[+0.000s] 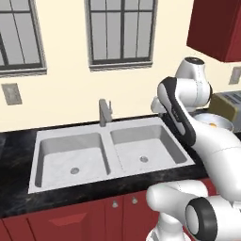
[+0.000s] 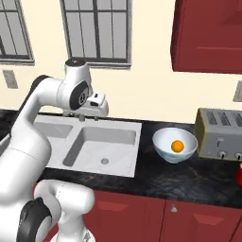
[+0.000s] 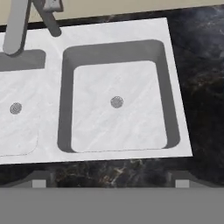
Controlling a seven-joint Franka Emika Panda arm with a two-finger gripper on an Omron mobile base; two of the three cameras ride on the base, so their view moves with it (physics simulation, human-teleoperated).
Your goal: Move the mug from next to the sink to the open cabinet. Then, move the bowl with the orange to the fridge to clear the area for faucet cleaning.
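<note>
Above the sink's [image 2: 90,137] right basin: fingers [image 2: 88,116] spread wide, empty; bowl [image 2: 174,144] with orange [image 2: 177,146] rightward on desk [image 2: 189,177].

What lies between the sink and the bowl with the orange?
Bare dark counter, nothing else, as the right base view shows: the bowl with the orange sits just right of the sink.

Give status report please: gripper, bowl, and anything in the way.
Gripper open, empty, above sink. Bowl with orange on counter, between sink and toaster. Path to bowl looks clear.
</note>
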